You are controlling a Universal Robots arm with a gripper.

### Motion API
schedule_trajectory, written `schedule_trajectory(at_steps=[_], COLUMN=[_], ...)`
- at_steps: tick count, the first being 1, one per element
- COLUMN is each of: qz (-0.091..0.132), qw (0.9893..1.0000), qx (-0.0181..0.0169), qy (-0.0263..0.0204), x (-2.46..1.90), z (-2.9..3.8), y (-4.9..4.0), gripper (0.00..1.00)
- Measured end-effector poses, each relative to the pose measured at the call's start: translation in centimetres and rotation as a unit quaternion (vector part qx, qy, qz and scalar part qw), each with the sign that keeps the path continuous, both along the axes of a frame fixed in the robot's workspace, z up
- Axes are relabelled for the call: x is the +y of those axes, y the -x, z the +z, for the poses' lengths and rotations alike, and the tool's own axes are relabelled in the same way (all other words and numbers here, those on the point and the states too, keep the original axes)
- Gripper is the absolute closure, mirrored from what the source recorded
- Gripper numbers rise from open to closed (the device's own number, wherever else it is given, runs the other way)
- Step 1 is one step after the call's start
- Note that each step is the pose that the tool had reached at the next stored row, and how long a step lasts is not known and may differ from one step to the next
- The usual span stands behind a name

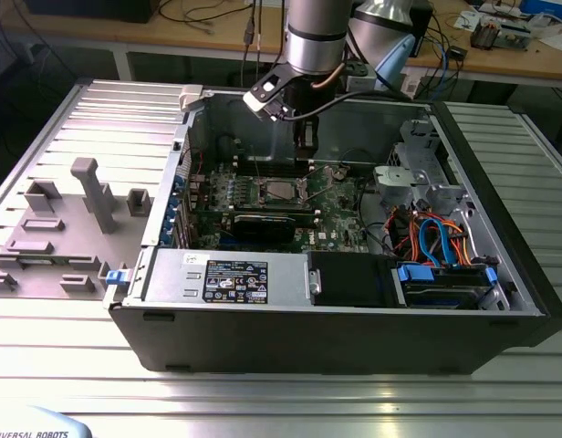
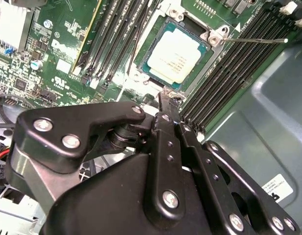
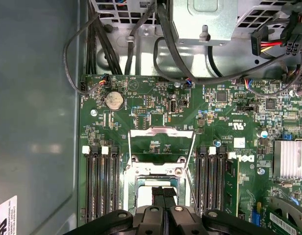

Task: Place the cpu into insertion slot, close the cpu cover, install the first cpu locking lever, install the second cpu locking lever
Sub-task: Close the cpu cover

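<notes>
The cpu (image 2: 176,51), a square chip with a silver top, lies flat in the insertion slot (image 2: 208,38) on the green motherboard. In the first wrist view the cpu cover (image 3: 161,132), a thin silver frame, stands flipped open beyond the slot's hinge edge. Board parts show through its window. A thin wire locking lever (image 2: 259,40) sticks out beside the slot. My gripper (image 2: 163,98) (image 3: 164,192) hangs just above the slot's near edge, shut, with nothing between its fingers. In the exterior view the gripper (image 1: 307,153) reaches down into the open computer case.
Black memory slots (image 3: 99,181) flank the socket on both sides. A black graphics card (image 1: 263,224) lies in front of it, and a power supply (image 1: 231,274) sits at the case's front. Loose cables (image 1: 436,237) fill the exterior view's right. Grey fixtures (image 1: 89,196) stand outside the case.
</notes>
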State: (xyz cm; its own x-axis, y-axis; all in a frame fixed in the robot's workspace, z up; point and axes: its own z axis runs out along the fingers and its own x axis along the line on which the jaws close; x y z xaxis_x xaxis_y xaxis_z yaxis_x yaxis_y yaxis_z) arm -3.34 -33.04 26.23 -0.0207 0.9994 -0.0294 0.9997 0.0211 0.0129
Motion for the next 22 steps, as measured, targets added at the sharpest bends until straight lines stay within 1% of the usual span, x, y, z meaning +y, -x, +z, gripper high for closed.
schedule_trajectory(at_steps=[11,13,16,22], qz=[0.0,0.0,0.0,0.001], qw=[1.0,1.0,1.0,1.0], qx=[0.0,0.0,0.0,0.0], qy=[0.0,0.0,-0.0001,0.0], x=[0.0,0.01,0.0,0.0], z=[0.0,0.09,0.39,0.4], y=[-0.05,-0.05,-0.05,-0.05], gripper=[0.89,0.89,0.89,0.89])
